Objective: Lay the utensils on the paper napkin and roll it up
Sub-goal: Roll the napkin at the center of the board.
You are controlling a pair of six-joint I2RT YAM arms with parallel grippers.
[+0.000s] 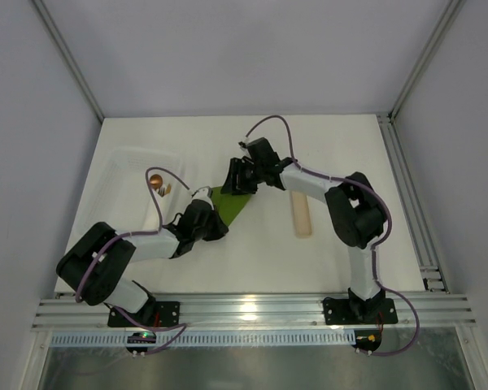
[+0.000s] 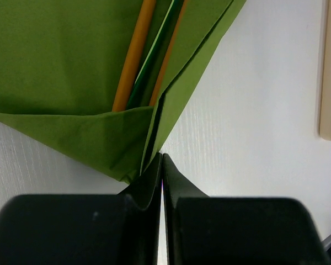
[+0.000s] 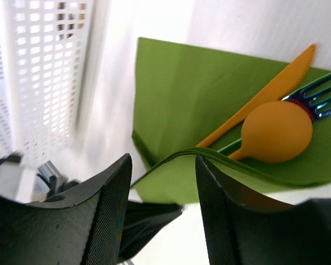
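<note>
R claw (image 3: 163,165) is standing open, jaws straddling the paper napkin's (image 3: 182,94) folded flap. L claw (image 2: 161,160) is sitting shut at the napkin's corner; can't tell if it's pinching paper. Orange knife (image 3: 270,88), spoon (image 3: 276,131) & iridescent fork (image 3: 320,96) are lying in the fold, long axis pointing approx 12–1 o'clock from L claw.

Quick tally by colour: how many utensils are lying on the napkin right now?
Orange: 2 (knife, spoon)
Iridescent metal: 1 (fork)
Total: 3
</note>
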